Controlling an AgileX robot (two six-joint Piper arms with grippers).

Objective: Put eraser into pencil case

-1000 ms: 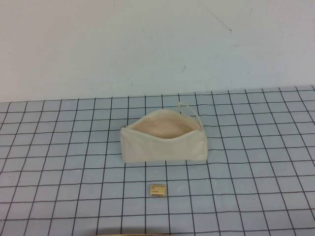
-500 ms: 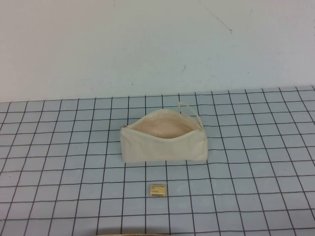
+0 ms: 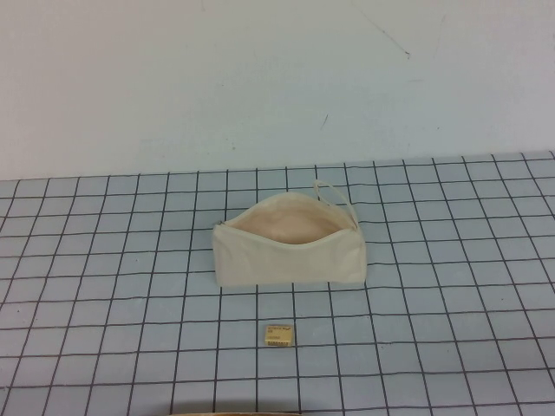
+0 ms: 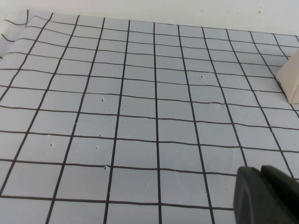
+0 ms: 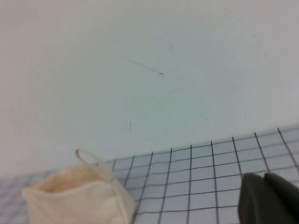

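The cream pencil case stands on the grid mat at the middle, its zip open with the peach lining showing and a pull loop at its back right. The tan eraser lies flat about one square in front of it, apart from it. Neither arm shows in the high view. My left gripper hangs shut and empty over bare mat, with a corner of the case at the edge of its view. My right gripper is shut and empty, off to the side of the case.
The blue-grey grid mat covers the table up to a plain pale wall behind. A thin tan strip shows at the front edge of the high view.
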